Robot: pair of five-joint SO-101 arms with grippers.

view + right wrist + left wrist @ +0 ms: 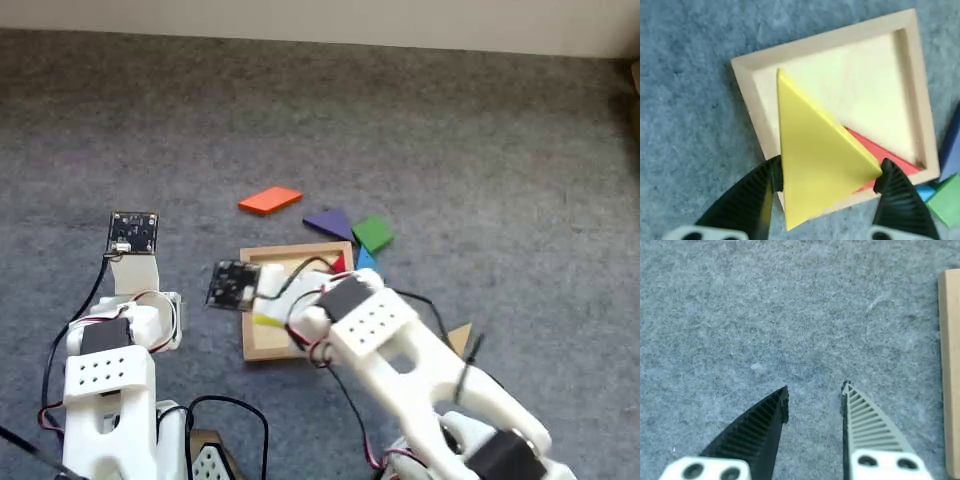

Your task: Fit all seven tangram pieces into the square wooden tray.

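Observation:
The square wooden tray (290, 251) lies on the grey carpet, with a red triangle (881, 156) flat in one corner. My right gripper (829, 172) is shut on a large yellow triangle (812, 165), held tilted over the tray's rim (825, 42); a sliver of yellow (266, 320) peeks out under that arm. Beyond the tray lie an orange parallelogram (270, 200), a purple triangle (330, 222), a green square (372, 233) and a blue piece (366, 260). My left gripper (815, 388) is open over bare carpet beside the tray's edge (950, 370).
A tan triangle (460, 338) lies right of the right arm. The left arm (115, 340) stands left of the tray. Open carpet stretches across the far half of the table and to the left.

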